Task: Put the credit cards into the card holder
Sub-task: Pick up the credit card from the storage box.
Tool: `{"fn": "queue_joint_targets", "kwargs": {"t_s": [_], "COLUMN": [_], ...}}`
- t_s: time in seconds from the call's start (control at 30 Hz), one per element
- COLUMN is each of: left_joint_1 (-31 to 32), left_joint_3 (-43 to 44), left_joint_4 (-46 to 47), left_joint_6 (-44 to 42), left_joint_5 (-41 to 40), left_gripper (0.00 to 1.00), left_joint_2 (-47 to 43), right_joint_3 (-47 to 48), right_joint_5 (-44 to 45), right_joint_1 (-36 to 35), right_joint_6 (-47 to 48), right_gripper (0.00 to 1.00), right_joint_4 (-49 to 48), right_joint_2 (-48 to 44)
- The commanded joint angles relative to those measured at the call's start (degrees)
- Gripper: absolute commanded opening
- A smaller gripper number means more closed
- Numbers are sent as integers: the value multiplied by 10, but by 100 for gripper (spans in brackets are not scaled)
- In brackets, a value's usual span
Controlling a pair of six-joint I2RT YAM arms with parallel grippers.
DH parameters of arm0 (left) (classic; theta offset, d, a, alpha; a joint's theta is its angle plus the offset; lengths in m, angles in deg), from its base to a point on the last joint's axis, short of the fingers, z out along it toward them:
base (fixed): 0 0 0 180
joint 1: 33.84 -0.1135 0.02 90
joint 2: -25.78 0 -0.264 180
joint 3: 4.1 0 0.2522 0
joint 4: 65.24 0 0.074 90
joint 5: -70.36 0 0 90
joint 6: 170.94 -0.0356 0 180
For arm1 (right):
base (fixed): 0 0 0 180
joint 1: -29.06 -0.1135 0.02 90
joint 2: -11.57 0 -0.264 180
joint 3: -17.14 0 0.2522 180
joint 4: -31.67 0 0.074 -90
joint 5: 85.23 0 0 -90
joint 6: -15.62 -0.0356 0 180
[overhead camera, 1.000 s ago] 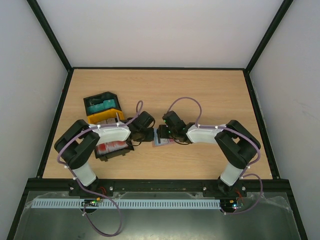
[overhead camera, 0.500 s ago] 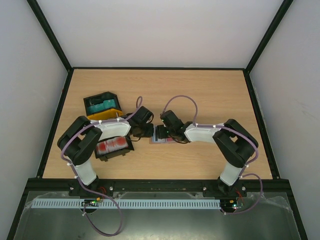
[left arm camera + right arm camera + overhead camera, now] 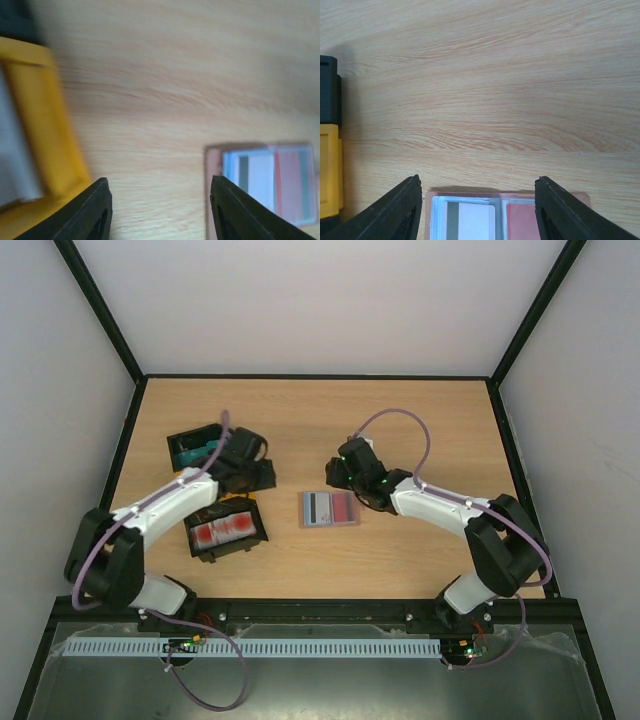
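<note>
Two cards already sit in the small brown leather-look folding card holder, which lies opened flat near the middle of the light wooden table. One half holds a whitish card with a dark stripe, the other a red card with a greyish stripe. My left gripper hangs released, fingers apart with nothing between them, at about 10 o'clock from the holder. My right gripper is likewise spread and empty, at about 1 o'clock from it. Red-and-white credit cards lie in a black plastic tray at about 9 o'clock of the holder. Teal credit cards lie in a second black tray at 10 o'clock, near a yellow plastic tray.

I judge these cards light, stiff and slick, so lying flat they give my fingers little to bite. I would pinch one across its short width at a raised edge. The holder looks soft, light and likely to skid. I would pin its outer border with one hand while the other slides a card in edge-first.
</note>
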State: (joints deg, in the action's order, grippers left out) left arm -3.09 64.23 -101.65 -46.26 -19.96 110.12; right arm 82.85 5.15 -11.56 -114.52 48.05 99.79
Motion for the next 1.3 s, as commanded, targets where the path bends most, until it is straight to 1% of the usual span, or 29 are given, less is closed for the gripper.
{"fn": "queue_joint_targets", "kwargs": {"t_s": [0.0,0.07,0.13,0.3,0.4,0.47,0.53,0.63,0.87,1.07,1.17,1.27], "left_joint_1": [-91,-121,-143,-170,-172,-174,-174,-174,-174,-178,-178,-178], "left_joint_3": [-8,-20,-21,-17,-2,14,21,27,22,24,23,33], "left_joint_4": [-79,-79,-81,-57,-35,-38,-34,-41,-73,-72,-70,-69], "left_joint_6": [41,52,63,76,68,64,58,54,35,17,10,-2], "left_joint_5": [-20,-15,-3,29,31,27,32,25,-17,-9,4,11], "left_gripper": [60,67,71,75,70,61,55,50,48,33,32,36], "left_joint_2": [-57,-66,-59,-4,38,66,84,90,57,63,76,98], "right_joint_3": [31,45,64,90,78,84,75,49,54,73,67,65], "right_joint_5": [3,-3,-3,9,20,17,9,9,0,-10,-12,-11], "right_joint_1": [1,1,0,1,4,8,8,8,8,9,9,10], "right_joint_6": [-37,-36,-33,-4,13,17,20,22,34,51,51,52], "right_gripper": [60,60,59,59,59,59,59,59,59,59,59,59], "right_joint_4": [69,84,103,119,97,108,103,82,69,64,62,57], "right_joint_2": [20,36,55,69,75,84,80,65,76,114,116,119]}}
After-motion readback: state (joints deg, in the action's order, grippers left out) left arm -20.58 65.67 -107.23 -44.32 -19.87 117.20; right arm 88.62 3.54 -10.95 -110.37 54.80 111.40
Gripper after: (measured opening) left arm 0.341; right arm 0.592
